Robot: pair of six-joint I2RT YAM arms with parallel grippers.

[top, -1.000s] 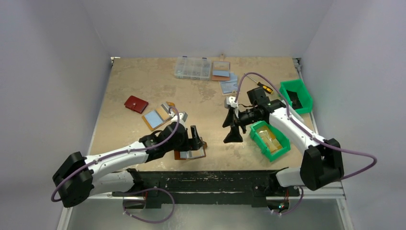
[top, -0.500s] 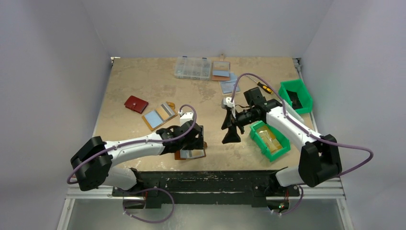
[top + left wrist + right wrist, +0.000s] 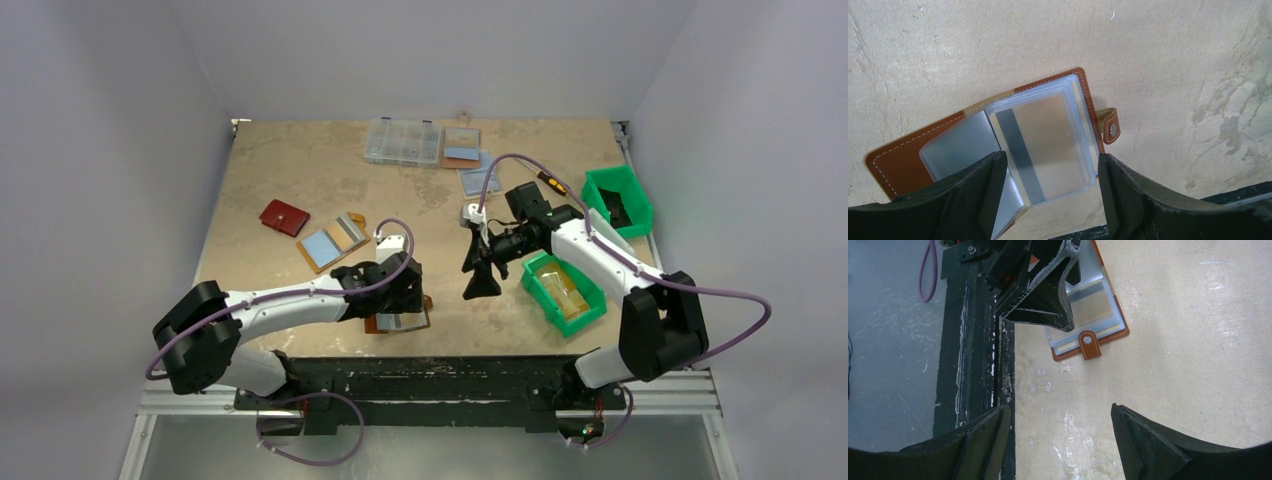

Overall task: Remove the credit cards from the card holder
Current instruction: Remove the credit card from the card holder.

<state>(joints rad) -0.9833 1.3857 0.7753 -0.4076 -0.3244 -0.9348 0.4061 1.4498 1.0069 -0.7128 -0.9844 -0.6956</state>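
The card holder [image 3: 399, 323], brown leather with a snap tab, lies open near the table's front edge. Its clear sleeves face up in the left wrist view, holding the credit cards: a gold-orange one with a grey stripe [image 3: 1048, 135] and a silvery-grey one [image 3: 955, 147]. My left gripper [image 3: 404, 292] hangs open just over the card holder [image 3: 898, 160], its fingers [image 3: 1128, 195] astride the sleeve stack. My right gripper [image 3: 477, 270] is open above bare table to the right. In its own view, the right gripper [image 3: 1060, 412] holds nothing and the card holder [image 3: 1108, 335] lies ahead of it.
A green bin [image 3: 563, 290] with a yellowish item sits by the right arm, and another green bin [image 3: 620, 200] stands behind it. A dark red wallet [image 3: 284, 217], a holder showing a blue card [image 3: 332, 243], a clear compartment box [image 3: 402, 142] and a screwdriver [image 3: 550, 182] lie further back. A black rail [image 3: 430, 370] borders the front edge.
My left arm has stayed over the card holder and its jaws have narrowed a little. The right gripper has drifted slightly left and narrowed a little.
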